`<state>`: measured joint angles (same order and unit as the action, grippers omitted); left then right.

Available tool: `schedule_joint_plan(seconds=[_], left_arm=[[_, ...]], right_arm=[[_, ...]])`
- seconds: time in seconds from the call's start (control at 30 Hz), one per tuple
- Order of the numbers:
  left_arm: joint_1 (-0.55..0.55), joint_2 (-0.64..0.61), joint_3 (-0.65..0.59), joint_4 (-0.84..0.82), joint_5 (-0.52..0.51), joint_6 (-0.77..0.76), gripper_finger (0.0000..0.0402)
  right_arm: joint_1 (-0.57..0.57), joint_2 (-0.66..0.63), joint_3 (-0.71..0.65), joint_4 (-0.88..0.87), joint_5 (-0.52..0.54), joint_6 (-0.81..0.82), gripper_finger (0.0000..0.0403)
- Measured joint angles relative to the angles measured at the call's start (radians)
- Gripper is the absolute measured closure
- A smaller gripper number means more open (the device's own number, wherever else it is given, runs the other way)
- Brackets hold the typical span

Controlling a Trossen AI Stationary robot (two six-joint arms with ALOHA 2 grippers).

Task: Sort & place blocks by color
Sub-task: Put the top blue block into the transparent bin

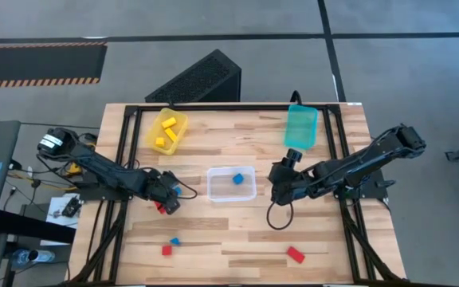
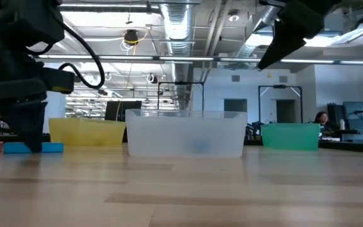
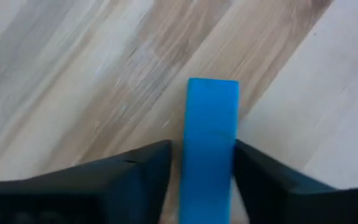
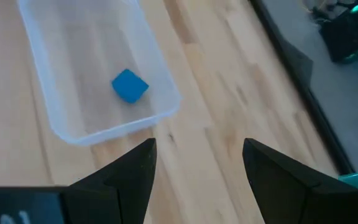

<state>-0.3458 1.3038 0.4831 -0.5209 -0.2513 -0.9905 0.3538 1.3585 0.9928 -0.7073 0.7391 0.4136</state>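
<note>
My left gripper [image 1: 168, 197] [image 3: 202, 149] is down at the table, left of the clear bin [image 1: 213, 195], and is closing on a blue bar [image 3: 211, 112]. In the low view the blue bar [image 2: 50, 148] lies flat under the left gripper [image 2: 33, 142]. A red block [image 1: 160, 209] sits just beside it. My right gripper [image 1: 280, 191] [image 4: 199, 155] hovers open, right of the clear bin [image 4: 73, 134], which holds a blue cube [image 4: 129, 86]. A blue block [image 1: 174, 240] and two red blocks [image 1: 166, 250] [image 1: 296, 255] rest on the near part of the table. My left gripper has the blue bar between its two fingers [image 3: 148, 168], one on each long side [image 3: 194, 155]. The fingers come from above, pointing down, and lie across the bar. The bar's underside rests flat on the table, and its far end [image 3: 213, 87] sticks out past the fingertips.
The yellow bin [image 1: 151, 139] at the far left holds yellow blocks [image 1: 166, 124]. The teal bin [image 1: 300, 126] stands at the far right. Bare wood lies between the clear bin and the near blocks. A cable [image 1: 277, 217] loops on the table under my right arm.
</note>
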Motion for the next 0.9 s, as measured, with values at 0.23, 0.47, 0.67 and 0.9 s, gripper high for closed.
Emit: schedule_joint_plan(seconds=[0.23,0.47,0.67,0.9], left_arm=[[0.026,0.005,0.090,0.111,-0.038,0.213,0.0340],[0.041,0.005,0.247,0.335,-0.191,0.657,0.0314],[0.096,0.027,0.287,0.628,-0.156,0.869,0.0322],[0.175,0.273,0.286,0.853,-0.074,0.847,0.0292]], right_arm=[[0.000,-0.007,0.000,-0.015,0.015,0.008,0.0143],[-0.001,-0.008,0.000,-0.140,0.206,0.133,0.0143],[0.004,-0.008,0.000,-0.224,0.211,0.214,0.0143],[0.058,-0.008,0.000,-0.277,0.330,0.323,0.0143]])
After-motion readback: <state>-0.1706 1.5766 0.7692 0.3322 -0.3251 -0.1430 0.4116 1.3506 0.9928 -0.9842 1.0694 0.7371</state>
